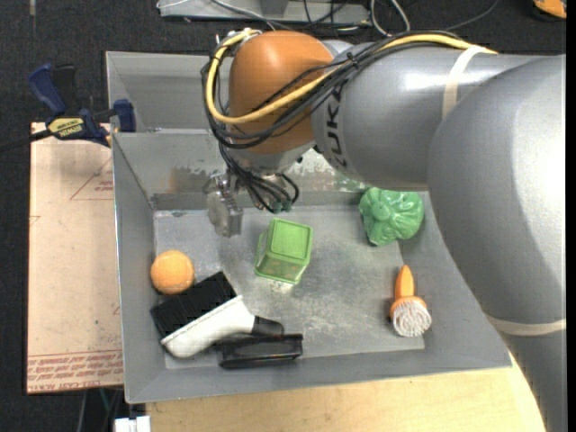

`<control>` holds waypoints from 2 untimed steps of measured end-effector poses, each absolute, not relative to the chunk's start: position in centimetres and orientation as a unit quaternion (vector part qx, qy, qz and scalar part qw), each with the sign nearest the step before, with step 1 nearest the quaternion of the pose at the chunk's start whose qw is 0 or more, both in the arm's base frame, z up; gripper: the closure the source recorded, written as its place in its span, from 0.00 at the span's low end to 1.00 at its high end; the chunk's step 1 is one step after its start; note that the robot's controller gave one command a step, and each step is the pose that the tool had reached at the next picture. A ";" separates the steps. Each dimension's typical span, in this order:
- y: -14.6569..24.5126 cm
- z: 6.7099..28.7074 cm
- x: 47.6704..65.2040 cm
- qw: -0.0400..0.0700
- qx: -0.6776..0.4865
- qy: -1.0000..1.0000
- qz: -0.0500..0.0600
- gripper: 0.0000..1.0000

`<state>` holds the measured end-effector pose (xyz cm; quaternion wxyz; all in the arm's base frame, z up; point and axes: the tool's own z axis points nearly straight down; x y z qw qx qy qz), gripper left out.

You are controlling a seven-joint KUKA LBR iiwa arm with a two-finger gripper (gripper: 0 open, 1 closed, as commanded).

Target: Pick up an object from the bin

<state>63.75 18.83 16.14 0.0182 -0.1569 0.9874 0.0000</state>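
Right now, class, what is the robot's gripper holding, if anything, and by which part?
Nothing. The gripper hangs over bare floor at the upper left of the bin; the green box and orange ball lie free nearby.

The one camera stands above the grey bin (135, 241) and looks down into it, somewhat from one side, so the far wall shows me its inner face. It is near: the bin takes most of the width. My arm (450, 133) (very large, being close to the lens) reaches in from the right.
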 end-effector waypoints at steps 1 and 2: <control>20.9 8.6 64.7 0.022 -0.189 0.982 -0.001 1.00; 22.0 6.4 63.7 0.022 -0.214 0.977 -0.002 1.00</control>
